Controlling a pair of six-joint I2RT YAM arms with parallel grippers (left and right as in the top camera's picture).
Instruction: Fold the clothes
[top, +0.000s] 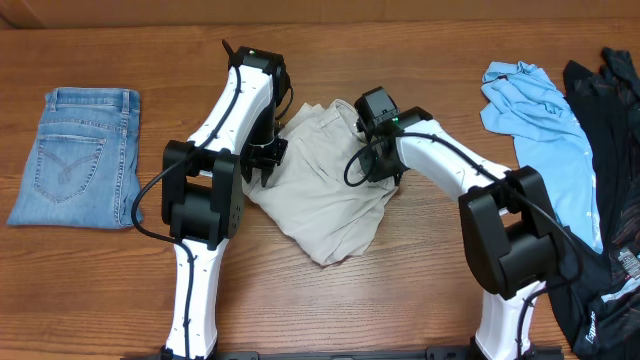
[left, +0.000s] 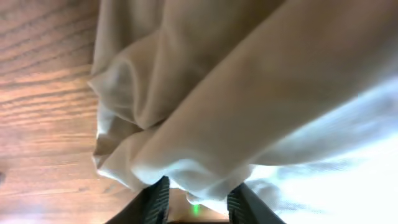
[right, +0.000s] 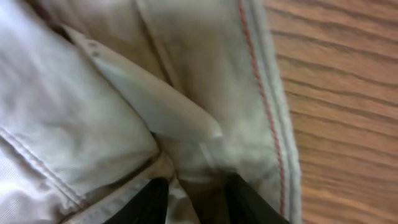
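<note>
My left end effector (top: 264, 158) sits low on the shorts (top: 322, 205) in the overhead view, at about 10 o'clock on the heap. My right end effector (top: 378, 165) is down at about 2 o'clock on it. The shorts lie mid-worktop (top: 330, 310) as a rumpled, roughly diamond-shaped pile with uneven edges, so I see no clean fold yet. Folded jeans (top: 80, 155) rest well apart at 9 o'clock. A blue shirt (top: 540, 110) and a dark garment (top: 610, 200) lie loose out at 3 o'clock, and neither arm touches them.

From the left wrist, pale cloth fills most of the frame, bunched in soft pleats, with bare wood at 9 o'clock. The two fingers show at 6 o'clock with a gap between them, and the cloth edge lies just over their tips. I cannot tell from here whether they have hold of it.

From the right wrist, I see a seamed edge of the shorts with a red stitch line running from 12 toward 5 o'clock, and wood beyond it at 3 o'clock. Cloth fills the space between the fingers at 6 o'clock, but this end effector is part open on the shorts near that edge.

My reading is that the job is at an early stage. Both arms are at opposite sides of the garment, but it looks neither spread flat nor folded over. Flattening it, folding it and squaring it off all seem left to do.
</note>
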